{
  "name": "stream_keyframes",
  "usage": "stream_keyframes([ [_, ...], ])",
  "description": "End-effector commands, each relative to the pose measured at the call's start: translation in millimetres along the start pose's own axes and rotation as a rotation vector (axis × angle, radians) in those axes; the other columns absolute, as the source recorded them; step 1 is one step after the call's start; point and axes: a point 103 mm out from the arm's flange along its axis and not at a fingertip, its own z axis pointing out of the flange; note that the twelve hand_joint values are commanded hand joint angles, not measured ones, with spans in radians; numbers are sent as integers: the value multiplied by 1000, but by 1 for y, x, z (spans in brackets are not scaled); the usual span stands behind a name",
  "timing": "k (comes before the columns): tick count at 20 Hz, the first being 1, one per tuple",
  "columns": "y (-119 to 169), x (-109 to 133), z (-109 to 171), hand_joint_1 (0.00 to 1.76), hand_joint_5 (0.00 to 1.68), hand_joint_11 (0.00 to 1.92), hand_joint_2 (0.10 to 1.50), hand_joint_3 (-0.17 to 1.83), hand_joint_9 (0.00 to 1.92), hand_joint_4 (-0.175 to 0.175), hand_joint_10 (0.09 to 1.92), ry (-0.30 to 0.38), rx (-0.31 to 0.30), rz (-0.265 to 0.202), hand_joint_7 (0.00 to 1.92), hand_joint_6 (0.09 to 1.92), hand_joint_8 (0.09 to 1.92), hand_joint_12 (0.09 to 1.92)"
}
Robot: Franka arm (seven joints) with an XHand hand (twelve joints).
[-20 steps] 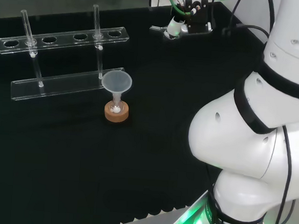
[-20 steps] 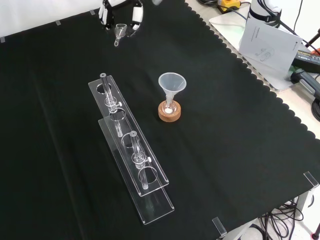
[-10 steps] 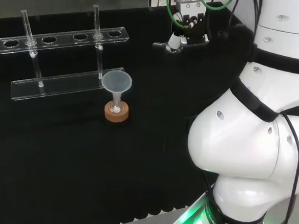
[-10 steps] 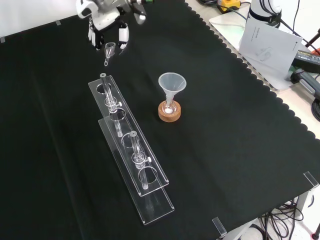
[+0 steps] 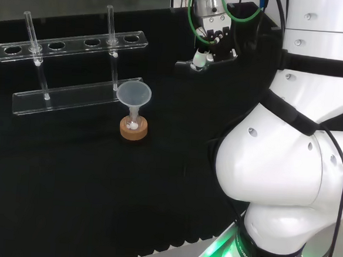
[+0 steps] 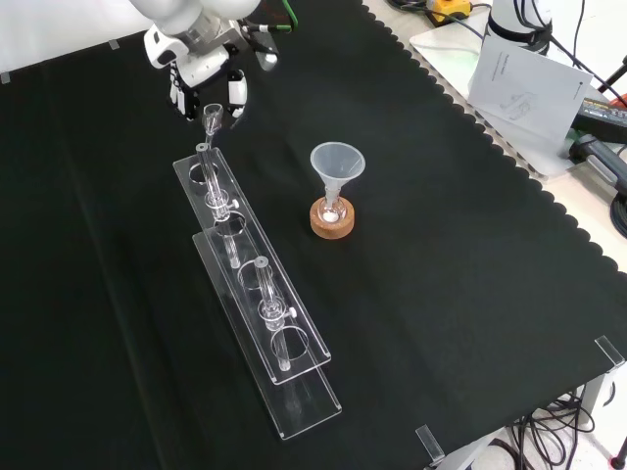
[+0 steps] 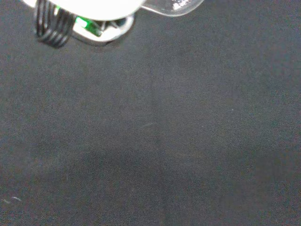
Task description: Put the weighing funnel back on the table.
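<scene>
Head view: hand (image 5: 209, 42) hangs over the bench (image 5: 67, 186), right of the tube rack (image 5: 77, 42) and beyond the funnel (image 5: 134, 94); what it carries cannot be told here.
Front view: a small clear scoop with a short stem, the weighing funnel (image 6: 212, 114), sits between the hand's dark fingertips (image 6: 235, 96).
Wrist view: a rounded clear edge of the weighing funnel (image 7: 179, 5) beside a blurred white part of the hand (image 7: 89, 5), with bare black cloth beyond.
Hand state: fingers drawn in on both sides of the weighing funnel, pinching it near its cup.
Weighing funnel: held just below the hand (image 6: 201, 61), cup up, stem pointing down and a little to the view's left.
Relative to rack: stem ends just by the far end of the tube rack (image 6: 257, 294); touching or apart, cannot tell.
Funnel: upright in its small flask on the cork ring (image 6: 331, 221), well apart from the hand.
</scene>
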Motion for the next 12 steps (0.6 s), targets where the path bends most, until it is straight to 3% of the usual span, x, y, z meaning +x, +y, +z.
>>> stream_keyframes([
  [1, 6, 9, 14, 1130, 1312, 843, 670, 605, 1110, 175, 176, -20, -14, -11, 765, 579, 610, 991],
  [12, 22, 25, 35, 1131, 1313, 840, 669, 606, 1110, 175, 175, -38, -32, -20, 768, 577, 612, 996],
])
